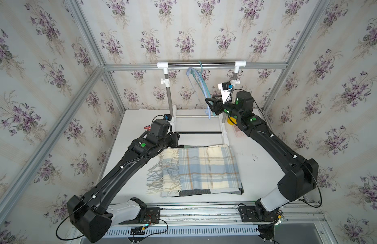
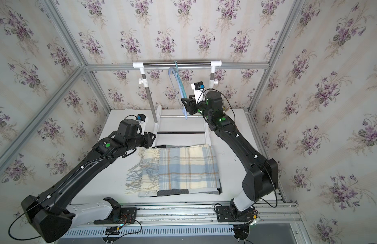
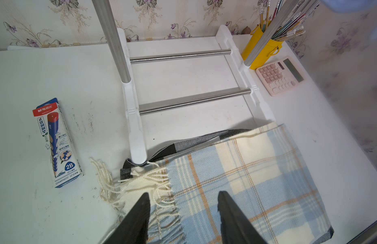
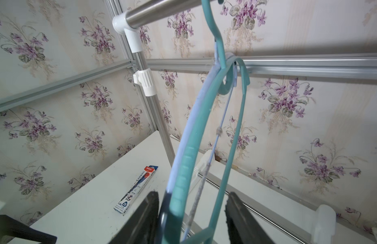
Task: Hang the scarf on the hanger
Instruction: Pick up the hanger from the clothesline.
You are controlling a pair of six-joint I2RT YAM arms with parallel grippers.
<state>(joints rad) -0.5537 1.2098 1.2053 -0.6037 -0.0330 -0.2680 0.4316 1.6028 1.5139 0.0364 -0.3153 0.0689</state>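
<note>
Lining up both grabs.
The right gripper (image 4: 193, 193), jaws spread, straddled the teal hanger (image 4: 183, 164); the left gripper (image 3: 183, 193) hovered spread over the plaid scarf (image 3: 246, 179), lower frame; both needed closing.

Mock-home lab cell (floral wallpaper (image 1: 183, 25), aluminium frame (image 1: 130, 68)).

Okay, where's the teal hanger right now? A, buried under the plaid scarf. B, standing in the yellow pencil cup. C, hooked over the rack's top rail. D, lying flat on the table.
C: the teal hanger hangs by its hook from the rack's steel top rail, clear of the table, where the plaid scarf lies flat.
</note>
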